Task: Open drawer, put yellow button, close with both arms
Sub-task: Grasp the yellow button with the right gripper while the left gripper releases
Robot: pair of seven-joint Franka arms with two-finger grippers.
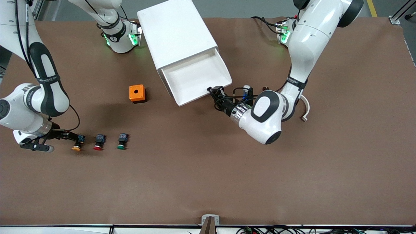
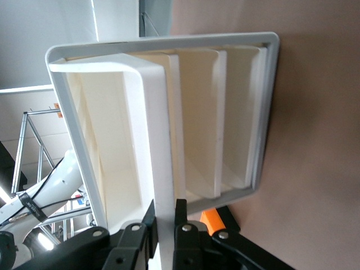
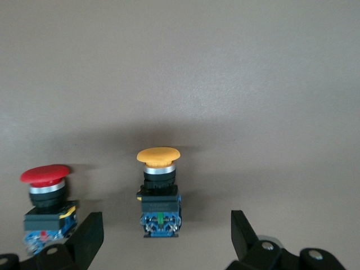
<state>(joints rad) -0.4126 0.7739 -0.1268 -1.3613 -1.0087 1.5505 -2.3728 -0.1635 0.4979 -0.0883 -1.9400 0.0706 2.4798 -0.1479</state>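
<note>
I log the white cabinet (image 1: pixel 178 35) near the arms' bases, its uppermost drawer (image 1: pixel 195 78) pulled out — a shallow, bare white tray whose front lip points toward the front camera. In the left wrist view the drawer (image 2: pixel 163 140) lip runs straight down between the black fingers (image 2: pixel 135 239), and the three drawers below it sit flush in the frame.

The left gripper (image 1: pixel 217 93) is near the middle of the drawer's front, pinching the lip.

An orange box (image 1: pixel 136 93) with a round hole in its top sits beside the cabinet, toward the right arm's end of the table.

Three push-buttons lie in a row nearer the front camera. The yellow button (image 1: pixel 78 143) is the one closest to the right arm's end — round yellow-orange cap, silver collar, black body, blue rear block (image 3: pixel 159 194). The red-capped button (image 1: pixel 99 142) lies just beside it, the green-capped button (image 1: pixel 122 142) next along.

The right gripper (image 1: pixel 70 137) sits low at the yellow button, its fingers (image 3: pixel 87 239) spread wide on either side, apart from it.
</note>
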